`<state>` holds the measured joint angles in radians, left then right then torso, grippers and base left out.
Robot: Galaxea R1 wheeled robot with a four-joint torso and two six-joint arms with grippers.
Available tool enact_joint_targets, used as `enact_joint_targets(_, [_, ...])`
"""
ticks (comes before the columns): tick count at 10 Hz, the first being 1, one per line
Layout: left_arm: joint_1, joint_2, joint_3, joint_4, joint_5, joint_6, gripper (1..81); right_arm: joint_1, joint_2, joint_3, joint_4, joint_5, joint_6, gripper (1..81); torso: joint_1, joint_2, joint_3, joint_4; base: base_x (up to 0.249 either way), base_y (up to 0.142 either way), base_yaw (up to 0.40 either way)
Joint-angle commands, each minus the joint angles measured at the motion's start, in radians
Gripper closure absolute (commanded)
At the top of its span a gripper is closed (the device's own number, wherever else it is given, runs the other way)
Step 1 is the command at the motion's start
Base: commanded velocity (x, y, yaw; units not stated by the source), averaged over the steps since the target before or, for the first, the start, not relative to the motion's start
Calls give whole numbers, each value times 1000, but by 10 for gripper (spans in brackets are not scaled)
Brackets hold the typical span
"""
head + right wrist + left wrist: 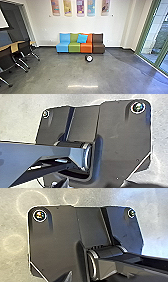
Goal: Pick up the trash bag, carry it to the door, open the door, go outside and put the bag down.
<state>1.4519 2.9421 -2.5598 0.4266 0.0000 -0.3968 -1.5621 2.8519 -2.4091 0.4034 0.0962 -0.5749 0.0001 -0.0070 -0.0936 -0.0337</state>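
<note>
No readable text or signs.

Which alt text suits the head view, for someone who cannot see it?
A blue, green, orange and brown sofa with a blue cushion stands against a pale wall below pictures. A round object lies in front; chairs and a table are left, green-framed glass right.

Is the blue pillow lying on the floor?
No, the blue pillow rests up on the colorful couch, leaning where the green and orange seats meet.

Ahead of the end effectors, a cushion (82, 38) lies on the sofa (98, 48), an object (89, 58) before it — chairs (6, 60) and tabletop (15, 47) left, glazing (149, 42) right.
</note>
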Motion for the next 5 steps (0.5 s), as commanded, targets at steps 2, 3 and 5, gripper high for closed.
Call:
enact_joint_targets(2, [-47,-4,7,8,44,3,10,36,-4,15,-1,-69,-3,10,0,0,0,0,165,0,0])
enact_joint_targets(3, [-47,-4,7,8,44,3,10,36,0,12,-2,-69,-3,10,0,0,0,0,165,0,0])
enact_joint_targets(5, [-47,-1,6,8,41,1,10,36,0,10,0,-69,-3,10,0,0,0,0,165,0,0])
